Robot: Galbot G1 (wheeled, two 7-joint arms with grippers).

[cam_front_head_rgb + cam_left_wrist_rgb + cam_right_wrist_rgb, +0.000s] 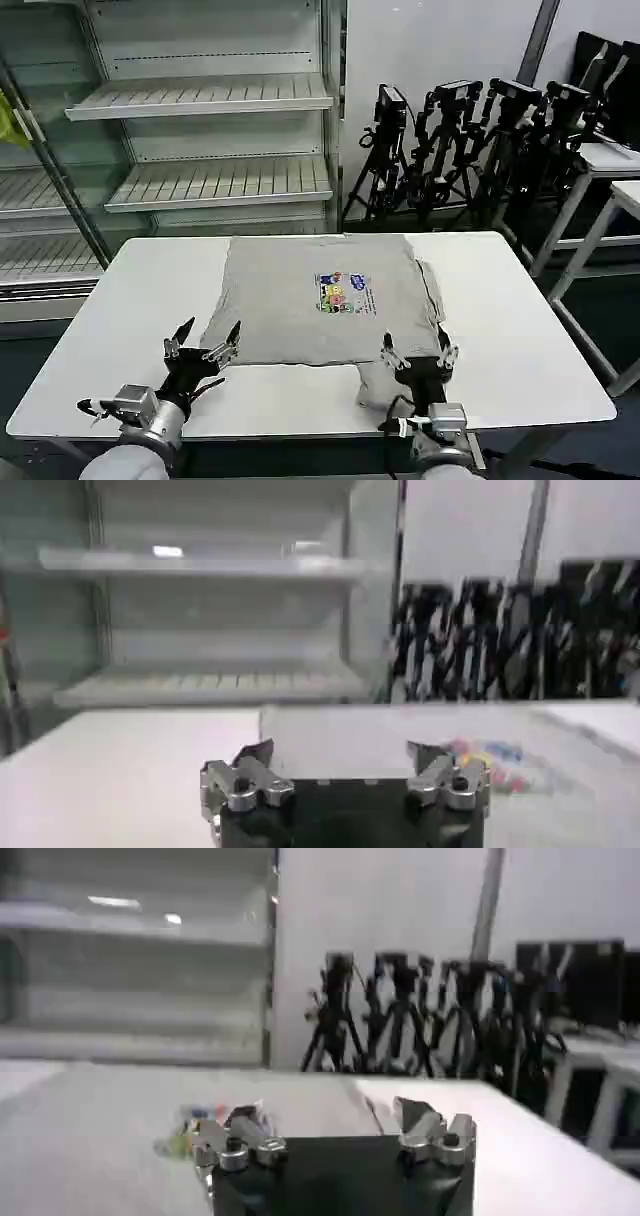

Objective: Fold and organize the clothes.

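The left gripper (203, 345) hovers with fingers spread wide and empty, just off the shirt's (310, 300) near-left corner, at about 8 o'clock from the chest print (343, 293). The right gripper (418, 357) is likewise wide open and holds nothing, poised at 5 o'clock from the print, over a flap of cloth trailing off the near hem. The shirt lies mid-table (520, 330), already partly folded with a sleeve sticking out at the near right. The step in hand looks like reaching for the near edge; next, both grippers likely need to descend, pinch the hem and carry it toward 12 o'clock.
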